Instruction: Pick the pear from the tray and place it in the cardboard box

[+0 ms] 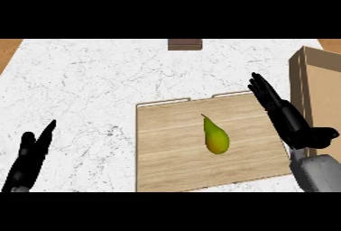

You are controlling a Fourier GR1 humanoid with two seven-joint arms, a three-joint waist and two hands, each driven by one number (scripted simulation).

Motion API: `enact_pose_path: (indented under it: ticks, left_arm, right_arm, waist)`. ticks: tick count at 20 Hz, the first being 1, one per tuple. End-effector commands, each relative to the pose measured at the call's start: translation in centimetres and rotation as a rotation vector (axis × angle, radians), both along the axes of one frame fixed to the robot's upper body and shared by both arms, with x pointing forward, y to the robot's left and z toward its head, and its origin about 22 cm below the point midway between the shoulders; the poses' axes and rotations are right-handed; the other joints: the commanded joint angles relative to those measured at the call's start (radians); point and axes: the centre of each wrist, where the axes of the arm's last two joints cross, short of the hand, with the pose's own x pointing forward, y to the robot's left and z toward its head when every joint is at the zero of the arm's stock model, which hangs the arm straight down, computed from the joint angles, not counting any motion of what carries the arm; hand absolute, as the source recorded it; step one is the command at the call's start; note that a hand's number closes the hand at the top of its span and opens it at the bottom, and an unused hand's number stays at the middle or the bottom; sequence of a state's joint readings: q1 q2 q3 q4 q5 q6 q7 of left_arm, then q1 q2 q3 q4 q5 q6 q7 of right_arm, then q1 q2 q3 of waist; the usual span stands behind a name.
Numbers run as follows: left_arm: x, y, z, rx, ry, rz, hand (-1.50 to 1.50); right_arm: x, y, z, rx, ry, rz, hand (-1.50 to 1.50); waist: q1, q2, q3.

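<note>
Head view: pear [215, 136] lies mid-tray [166, 162]. Right hand [283, 115], fingers straight, hovers at the tray's right edge beside the cardboard box [320, 90]. Left hand [30, 155] rests open, lower left.

Brightly and evenly lit, seemingly from above. Washed near white across the marbled surface [100, 81], with the grey veins plain to read. Soft and flat on the pale wooden tray [173, 171], the grain evenly toned from edge to edge. Warmest on the lower belly of the pear [215, 135], glowing yellow there and shading to darker green toward the tip. Matt black on the left hand [26, 158] and right hand [283, 115], with only faint grey sheen along the fingers.
</note>
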State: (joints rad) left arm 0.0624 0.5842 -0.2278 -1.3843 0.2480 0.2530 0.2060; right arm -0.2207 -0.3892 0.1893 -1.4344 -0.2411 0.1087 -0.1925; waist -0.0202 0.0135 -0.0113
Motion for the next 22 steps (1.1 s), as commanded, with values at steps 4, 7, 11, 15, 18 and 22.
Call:
enact_pose_path:
  ticks: [4, 7, 11, 15, 18, 22]
  left_arm:
    - [-1.8, 0.7, 3.0, 0.101, -0.132, -0.062, 0.00]
    - [-5.9, 4.6, 1.8, 0.234, 0.085, -0.029, 0.00]
    - [-1.0, -0.5, 4.2, 0.108, -0.280, -0.126, 0.00]
    - [0.4, -2.1, 3.7, 0.085, -0.317, -0.206, 0.00]
    - [1.4, -3.6, 3.1, 0.081, -0.332, -0.220, 0.00]
    - [1.8, -4.3, 3.1, 0.074, -0.346, -0.263, 0.00]
  right_arm:
    - [-2.3, -5.4, 1.2, -0.050, -0.217, -0.219, -1.50]
    - [-0.9, -3.1, 3.6, 0.365, -0.458, -0.383, -1.50]
    - [-7.6, -10.9, -2.5, -0.129, -0.386, -0.699, -1.50]
    - [-11.5, -10.1, -2.7, -0.355, -0.571, -0.515, -1.50]
    - [-14.3, -10.0, -2.2, -0.559, -0.500, -0.469, -1.50]
    - [-17.9, -7.4, -0.2, -0.672, -0.412, -0.507, -1.50]
  waist:
    - [-0.093, -0.039, 0.010]
    - [-0.183, -0.143, 0.076]
    - [-0.158, -0.030, 0.013]
    - [-0.089, -0.022, 0.009]
    - [-0.074, -0.019, 0.006]
    - [-0.043, -0.019, 0.004]
